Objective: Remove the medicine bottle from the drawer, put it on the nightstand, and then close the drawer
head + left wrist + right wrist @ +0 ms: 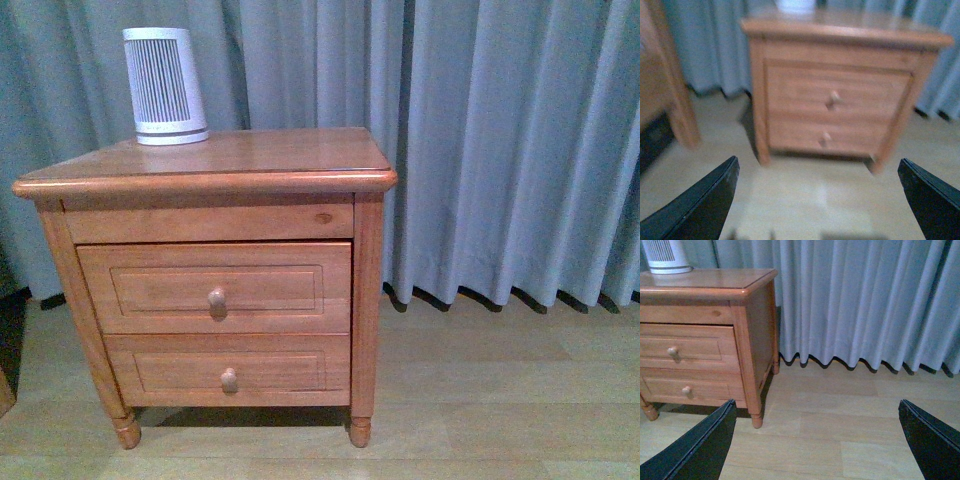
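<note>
Medicine bottle: not visible in any view. I judge it is inside the drawer (215,285), the upper one, whose front sits shut or very nearly shut in the nightstand (250,155). So nothing of the task is done yet.

Left tool (817,160): released, fingers wide apart, nothing between them. Right tool (816,402): same, spread and empty. Neither arm shows in the front view. Both tools hang well short of the nightstand, over the floor (500,400).

Key relation: the drawer's knob (217,297) is the first thing to grab. The left wrist view is blurry, but the knob there (832,100) sits almost straight ahead between the left tool's fingers, further off. In the right wrist view the knob (673,352) is far out to one side and the right tool looks mostly at curtain (865,300).

In the scene the nightstand stands left of centre. My call: left arm is nearer and better lined up.

The drawer front runs left-right and the pull comes straight toward me, so I'd go in along the near-far line.

The white ribbed device (164,85) sits far-left on top, and the rest of the top is free for the bottle.
</note>
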